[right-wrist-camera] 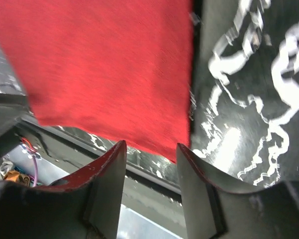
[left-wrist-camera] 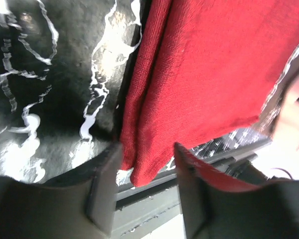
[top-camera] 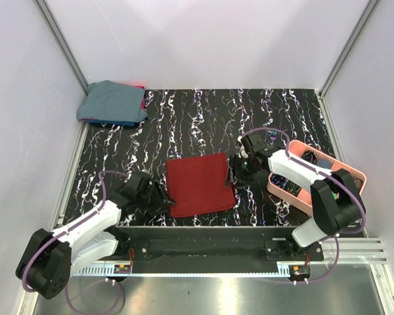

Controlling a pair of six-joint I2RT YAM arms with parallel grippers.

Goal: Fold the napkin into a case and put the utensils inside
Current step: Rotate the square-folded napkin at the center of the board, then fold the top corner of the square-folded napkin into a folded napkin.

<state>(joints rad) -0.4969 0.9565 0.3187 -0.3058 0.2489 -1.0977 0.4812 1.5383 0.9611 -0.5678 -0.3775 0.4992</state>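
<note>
The dark red napkin point(top-camera: 198, 184) lies flat on the black marbled table as a folded, roughly square piece. My left gripper point(top-camera: 165, 197) is low at its near-left corner. In the left wrist view the doubled napkin point(left-wrist-camera: 214, 64) corner hangs between the fingers of the left gripper point(left-wrist-camera: 147, 169), which stand apart without pinching it. My right gripper point(top-camera: 231, 176) is at the napkin's right edge. In the right wrist view the right gripper point(right-wrist-camera: 151, 154) is open, with the near-right corner of the napkin point(right-wrist-camera: 104, 64) just ahead of its tips. I cannot make out the utensils.
A pink tray point(top-camera: 354, 172) with dark items inside stands at the right, beside the right arm. A blue-grey cloth bundle point(top-camera: 111, 103) lies in the far left corner. The table's front rail point(top-camera: 203, 230) runs just below the napkin. White walls enclose the table.
</note>
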